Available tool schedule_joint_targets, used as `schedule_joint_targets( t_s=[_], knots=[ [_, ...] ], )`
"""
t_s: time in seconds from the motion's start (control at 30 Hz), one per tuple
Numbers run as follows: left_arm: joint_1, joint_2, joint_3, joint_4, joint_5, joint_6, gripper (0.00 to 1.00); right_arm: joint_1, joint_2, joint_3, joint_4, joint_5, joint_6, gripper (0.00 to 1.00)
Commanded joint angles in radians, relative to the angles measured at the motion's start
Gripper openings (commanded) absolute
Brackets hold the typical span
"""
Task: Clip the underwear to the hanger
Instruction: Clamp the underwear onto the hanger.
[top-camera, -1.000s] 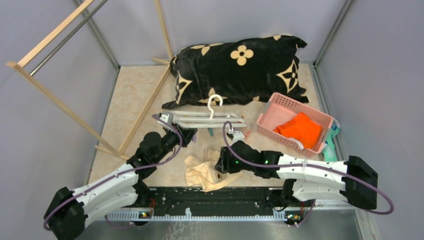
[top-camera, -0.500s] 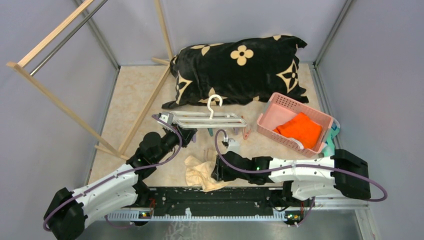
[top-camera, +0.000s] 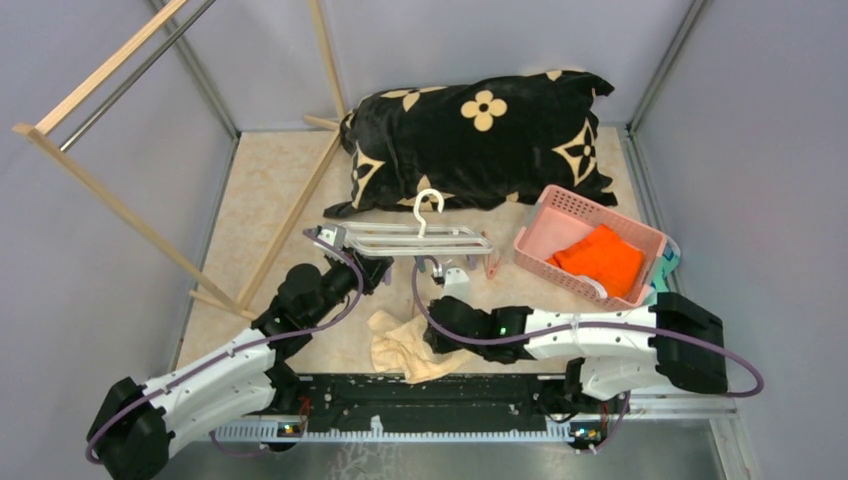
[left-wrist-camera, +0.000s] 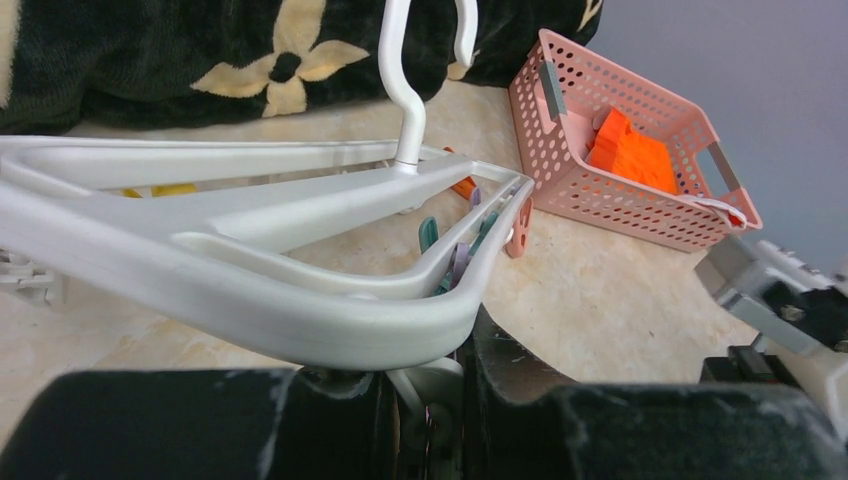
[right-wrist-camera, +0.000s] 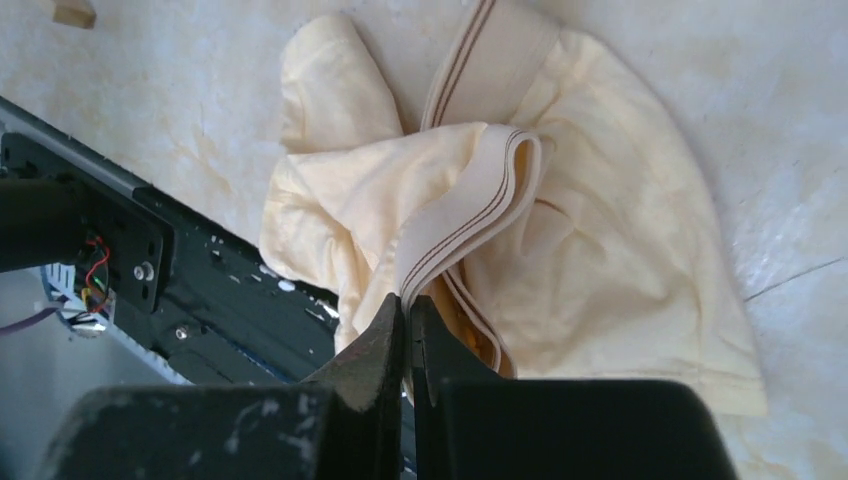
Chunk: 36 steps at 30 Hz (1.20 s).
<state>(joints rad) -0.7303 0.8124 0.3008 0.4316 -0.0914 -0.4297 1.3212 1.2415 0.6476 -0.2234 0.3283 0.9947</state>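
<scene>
Your right gripper (right-wrist-camera: 405, 300) is clenched on the underwear (right-wrist-camera: 600, 250), its closed fingertips pinching a raised fold of the striped waistband (right-wrist-camera: 470, 215). The underwear lies crumpled on the tabletop (top-camera: 270, 190) between your two arms, and its near edge reaches the black rail (right-wrist-camera: 230, 290) at the front. Your left gripper (left-wrist-camera: 425, 395) is grasping the hanger (left-wrist-camera: 300, 300) by the near end of its white frame, which sits across the top of the fingers. The hanger is roughly level, with its hook (left-wrist-camera: 400, 70) standing upright and its small clips (left-wrist-camera: 430, 235) dangling beneath the frame. It sits just beyond the underwear, in front of the black patterned pillow (top-camera: 480, 135). The pink basket (left-wrist-camera: 575, 175) holding the orange cloth (left-wrist-camera: 630, 150) is just to its right.
</scene>
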Motion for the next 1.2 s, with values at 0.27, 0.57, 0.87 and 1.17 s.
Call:
schedule_joint_targets(
  t_s=[0.27,0.57,0.87,1.17],
  knots=[
    [0.027,-0.023,0.15,-0.201,-0.124,0.039,0.0,-0.066,-0.036,0.367,-0.316,0.094,-0.843,0.0],
    [0.057,-0.068,0.164,-0.244,-0.152,0.05,0.0,0.067,0.062,0.23,-0.115,-0.198,-1.004,0.0],
    [0.065,-0.073,0.137,-0.251,-0.135,0.037,0.0,0.107,0.213,0.232,0.059,-0.32,-1.029,0.0],
    [0.071,-0.063,0.125,-0.219,-0.075,0.024,0.0,0.105,0.163,0.14,0.107,-0.219,-0.968,0.16]
  ],
)
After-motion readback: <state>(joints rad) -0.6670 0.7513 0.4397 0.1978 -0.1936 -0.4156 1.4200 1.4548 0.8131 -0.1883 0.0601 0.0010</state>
